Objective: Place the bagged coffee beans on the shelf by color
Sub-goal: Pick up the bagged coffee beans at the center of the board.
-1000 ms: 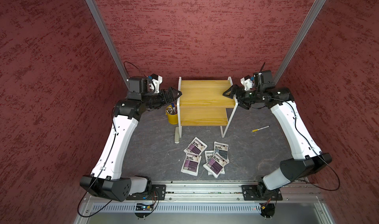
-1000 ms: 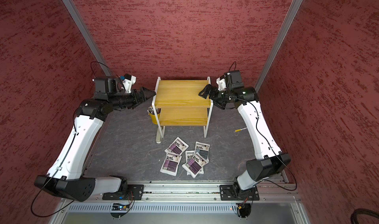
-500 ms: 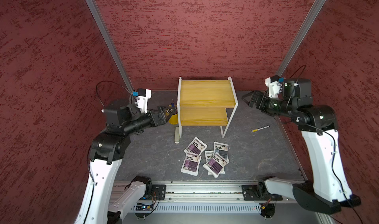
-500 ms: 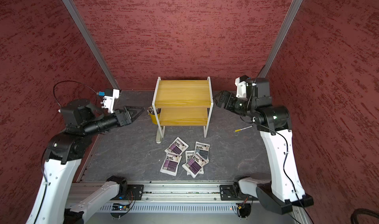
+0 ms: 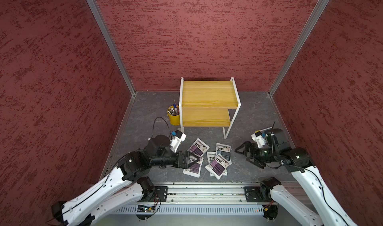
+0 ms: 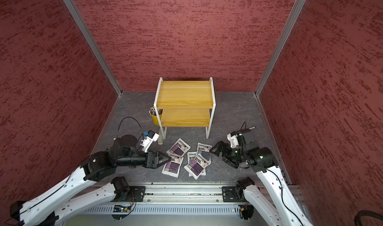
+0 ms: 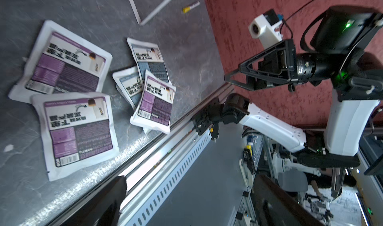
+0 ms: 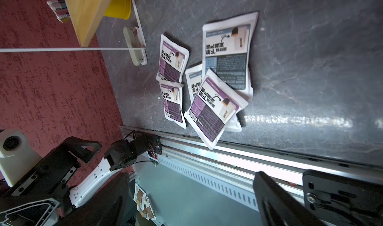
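The bagged coffee beans lie in a loose pile on the dark floor in front of the shelf (image 5: 209, 102), whose two yellow boards hold nothing. Two purple bags (image 5: 198, 148) (image 7: 78, 129) lie side by side. A third purple bag (image 5: 217, 165) rests on top of grey-blue bags (image 5: 223, 151) (image 7: 128, 82). My left gripper (image 5: 194, 161) hangs open, high over the front purple bag. My right gripper (image 5: 245, 155) stands open just right of the pile, pointing at it. Neither holds anything. In each wrist view my own gripper (image 7: 190, 214) (image 8: 190, 210) shows, with the bags and the front rail beyond it.
A yellow pen bucket (image 5: 173, 116) stands against the shelf's left leg, with a pale oblong case (image 8: 135, 46) on the floor beside it. A yellow marker (image 7: 190, 7) lies right of the shelf. The metal base rail (image 5: 207, 191) runs along the front edge.
Both arms have swung away from the shelf's sides and come down and forward to the pile of bags. Both grippers stayed open. The bags have not moved.
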`<state>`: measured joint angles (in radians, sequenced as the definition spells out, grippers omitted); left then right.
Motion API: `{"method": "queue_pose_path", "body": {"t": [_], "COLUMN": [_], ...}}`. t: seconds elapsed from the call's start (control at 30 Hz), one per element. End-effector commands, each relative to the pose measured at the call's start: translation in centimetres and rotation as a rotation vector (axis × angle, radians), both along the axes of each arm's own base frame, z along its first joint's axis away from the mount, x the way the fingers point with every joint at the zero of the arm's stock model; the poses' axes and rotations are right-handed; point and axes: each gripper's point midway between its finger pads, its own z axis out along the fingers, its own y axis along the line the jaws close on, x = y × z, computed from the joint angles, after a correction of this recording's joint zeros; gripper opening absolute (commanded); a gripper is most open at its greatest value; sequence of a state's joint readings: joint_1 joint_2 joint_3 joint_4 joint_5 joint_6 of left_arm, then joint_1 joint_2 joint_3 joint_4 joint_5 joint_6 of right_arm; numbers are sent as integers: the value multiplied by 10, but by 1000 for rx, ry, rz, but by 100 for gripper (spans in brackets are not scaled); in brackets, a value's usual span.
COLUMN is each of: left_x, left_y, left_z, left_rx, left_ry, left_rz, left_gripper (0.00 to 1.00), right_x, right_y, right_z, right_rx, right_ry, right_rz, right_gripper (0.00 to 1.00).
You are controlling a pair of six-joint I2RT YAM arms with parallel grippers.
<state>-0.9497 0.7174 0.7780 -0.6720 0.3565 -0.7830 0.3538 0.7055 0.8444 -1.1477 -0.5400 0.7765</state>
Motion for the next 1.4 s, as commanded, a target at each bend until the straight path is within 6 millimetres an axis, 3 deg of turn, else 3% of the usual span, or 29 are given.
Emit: {"method": "queue_pose_path", "body": {"t": [0.0,0.2,0.5,0.87,1.37], "left_x": [5,-2,22,28,29], "left_y": [-34,-70,-82,-98,-114], "left_z": [-10,-53,-90,-114,-124], "left_rx": [-24,60,123,146,146], "left_ry": [-19,57,170,241,283], "left_rz": [25,-32,-32,-86,-119], "left_gripper": [100,100,99,98,99], "right_x": [-6,-19,-17,-14,3], "right_y": [11,28,62,68,80], "right_z": [-12,-51,-96,-124,-132], "right_rx": [48,12,-30,-37,-55], "right_ry": [27,105,148,168,147], "right_rz": [-22,10,31,16,11], "right_gripper": [96,93,83,74,61]}}
